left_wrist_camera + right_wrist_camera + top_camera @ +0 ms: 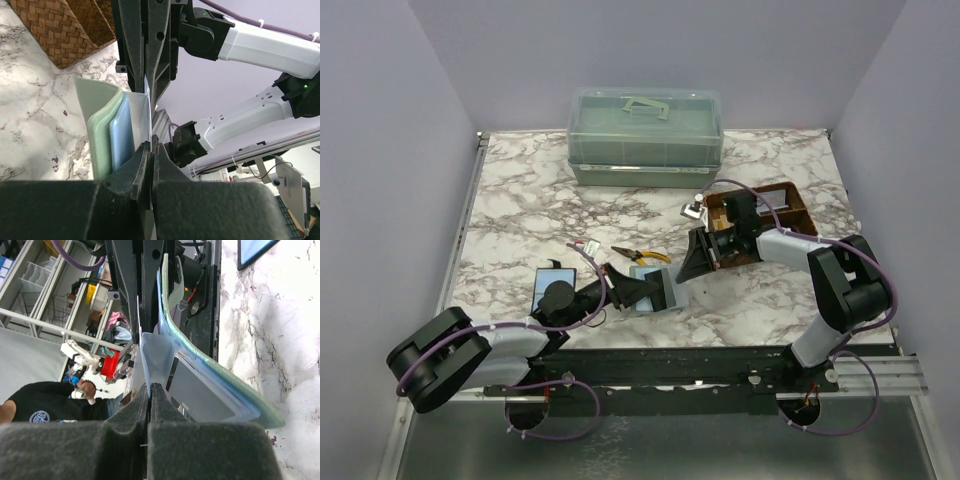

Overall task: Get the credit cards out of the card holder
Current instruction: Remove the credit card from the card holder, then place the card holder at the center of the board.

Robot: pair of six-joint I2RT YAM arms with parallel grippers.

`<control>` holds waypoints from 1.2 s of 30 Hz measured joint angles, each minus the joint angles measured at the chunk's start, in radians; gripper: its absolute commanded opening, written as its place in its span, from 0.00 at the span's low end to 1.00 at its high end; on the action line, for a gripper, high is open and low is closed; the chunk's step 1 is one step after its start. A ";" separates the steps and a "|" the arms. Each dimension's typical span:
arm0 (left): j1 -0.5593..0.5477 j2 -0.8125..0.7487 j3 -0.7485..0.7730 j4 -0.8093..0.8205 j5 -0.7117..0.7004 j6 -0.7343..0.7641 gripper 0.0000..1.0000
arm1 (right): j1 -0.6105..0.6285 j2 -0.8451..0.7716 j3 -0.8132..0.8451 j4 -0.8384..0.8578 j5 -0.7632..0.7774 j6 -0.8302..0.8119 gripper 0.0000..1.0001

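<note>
The card holder (656, 291), pale teal-blue, is held up off the marble table (520, 200) between both grippers. My left gripper (628, 290) is shut on a thin pale panel of the holder (141, 120) from the left. My right gripper (692, 262) is shut on the same pale panel (160, 352) from the right. In the right wrist view a grey credit card (207, 392) sits in a pocket of the holder. A bluish credit card (555, 283) lies flat on the table left of the left gripper; it also shows in the right wrist view (255, 250).
Yellow-handled pliers (642, 255) lie just behind the holder. A brown woven divided tray (782, 205) stands at the right, behind the right arm. A green lidded box (645, 135) stands at the back.
</note>
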 measured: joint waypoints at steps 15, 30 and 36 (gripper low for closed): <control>0.041 -0.391 -0.033 -0.306 -0.021 0.013 0.00 | -0.005 0.000 0.003 -0.091 0.056 -0.084 0.00; 0.041 -0.576 -0.050 -0.559 -0.054 0.029 0.00 | 0.022 0.042 0.124 -0.354 0.356 -0.309 0.00; 0.041 -0.622 -0.050 -0.626 -0.054 0.051 0.00 | 0.090 0.136 0.201 -0.403 0.393 -0.304 0.01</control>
